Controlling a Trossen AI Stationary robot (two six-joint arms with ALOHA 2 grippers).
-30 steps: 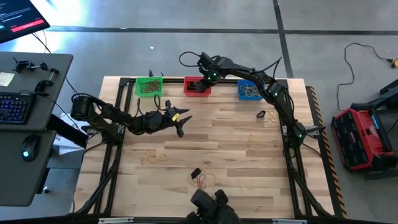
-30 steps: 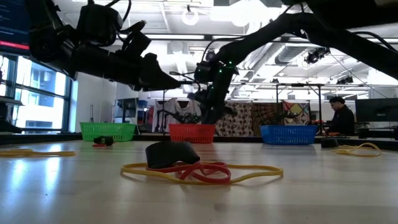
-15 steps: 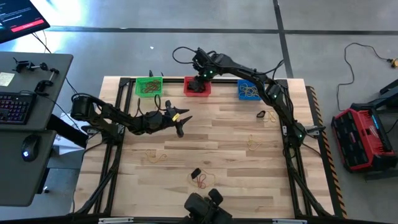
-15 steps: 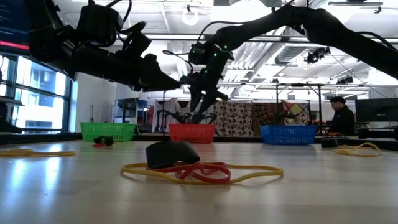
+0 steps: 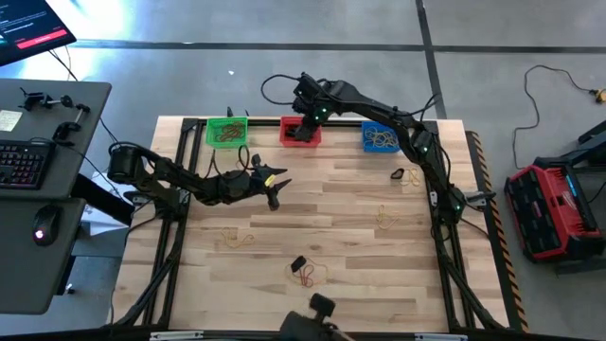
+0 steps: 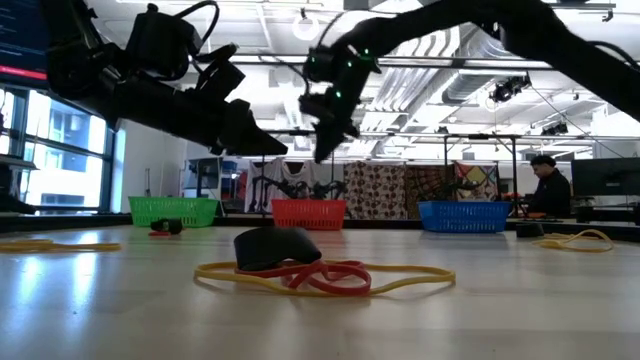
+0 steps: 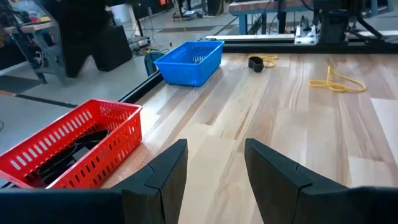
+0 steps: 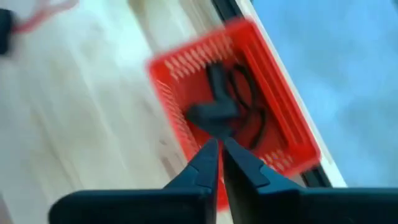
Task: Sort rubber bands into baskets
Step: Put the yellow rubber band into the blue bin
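Since before, right gripper [image 8: 219, 148] has clenched empty above the red basket [image 8: 273, 124]. Three baskets; left gripper [image 7: 214, 163] gapes empty. Band counts unclear.

grey concrete floor [image 5: 284, 76] around the wooden tabletop [image 5: 341, 227], a desk [image 5: 38, 218] with keyboard [image 5: 21, 163] beside it, a red case [image 5: 549, 208] opposite, ceiling lights [image 6: 305, 25] overhead.

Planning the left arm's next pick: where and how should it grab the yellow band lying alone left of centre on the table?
The yellow band lies flat as a thin loop. Bring the left gripper straight down from above, fingers straddling one strand along its side, and pinch there, probably at the outer curve.
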